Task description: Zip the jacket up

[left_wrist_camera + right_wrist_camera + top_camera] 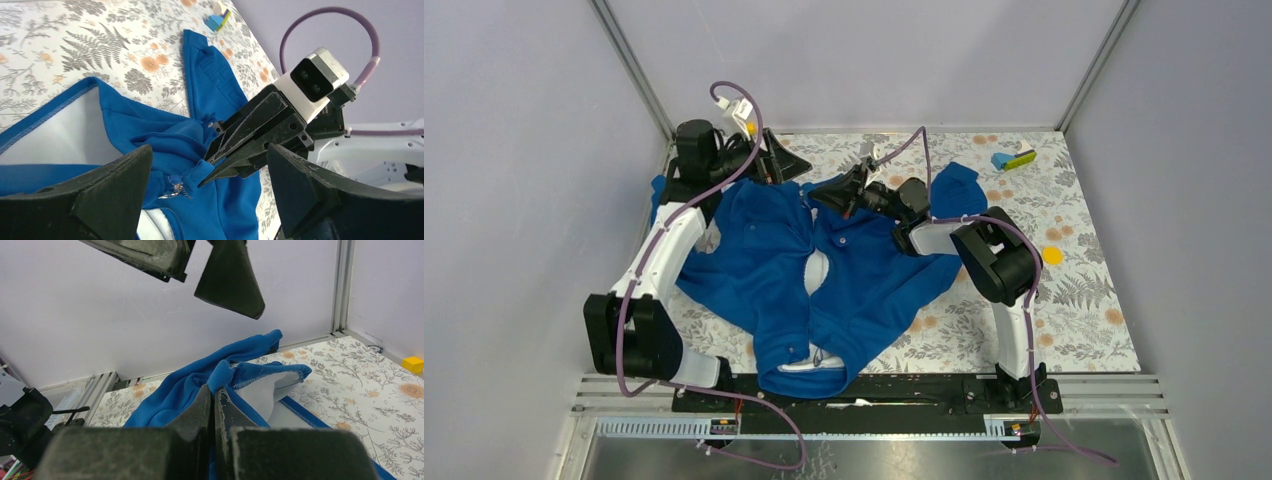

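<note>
The royal-blue jacket (864, 280) lies spread on the floral table, collar with white lining (809, 365) at the near edge and front open. My right gripper (821, 190) is shut on a fold of the blue hem at the jacket's far end; the right wrist view shows the pinched fabric (222, 375) at its fingertips (202, 397). My left gripper (781, 166) is open just beyond it and holds nothing. In the left wrist view its fingers (115, 190) stand on either side of the right gripper (240, 150) and the metal zipper slider (172, 189).
A blue, green and yellow block (1014, 158) lies at the far right, also in the left wrist view (217, 20). A yellow disc (1052, 255) lies right of the jacket, and a yellow cube (414, 364) shows in the right wrist view. Grey walls stand round the table.
</note>
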Controlling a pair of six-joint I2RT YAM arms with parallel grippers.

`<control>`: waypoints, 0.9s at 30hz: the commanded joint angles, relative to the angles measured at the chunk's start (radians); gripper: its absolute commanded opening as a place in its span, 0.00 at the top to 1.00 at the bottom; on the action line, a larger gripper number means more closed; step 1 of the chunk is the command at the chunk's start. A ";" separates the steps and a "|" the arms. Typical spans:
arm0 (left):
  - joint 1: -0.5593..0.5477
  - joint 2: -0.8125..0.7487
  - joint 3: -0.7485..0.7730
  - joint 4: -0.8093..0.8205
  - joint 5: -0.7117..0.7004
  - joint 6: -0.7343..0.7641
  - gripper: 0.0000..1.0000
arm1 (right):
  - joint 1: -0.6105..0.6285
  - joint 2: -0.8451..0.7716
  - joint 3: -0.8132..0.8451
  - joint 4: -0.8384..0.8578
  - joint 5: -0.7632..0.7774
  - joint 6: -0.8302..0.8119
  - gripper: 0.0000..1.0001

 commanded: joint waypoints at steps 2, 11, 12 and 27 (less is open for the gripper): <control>0.001 0.066 0.105 -0.132 0.182 0.153 0.14 | -0.011 -0.061 0.023 0.203 -0.060 0.007 1.00; -0.040 0.103 0.128 -0.337 0.138 0.388 0.34 | -0.020 -0.045 0.056 0.203 -0.091 0.056 1.00; -0.040 0.111 0.136 -0.344 0.143 0.392 0.39 | -0.021 -0.045 0.055 0.202 -0.090 0.055 1.00; -0.075 0.098 0.168 -0.295 -0.003 0.345 0.50 | -0.019 -0.037 0.066 0.201 -0.100 0.062 1.00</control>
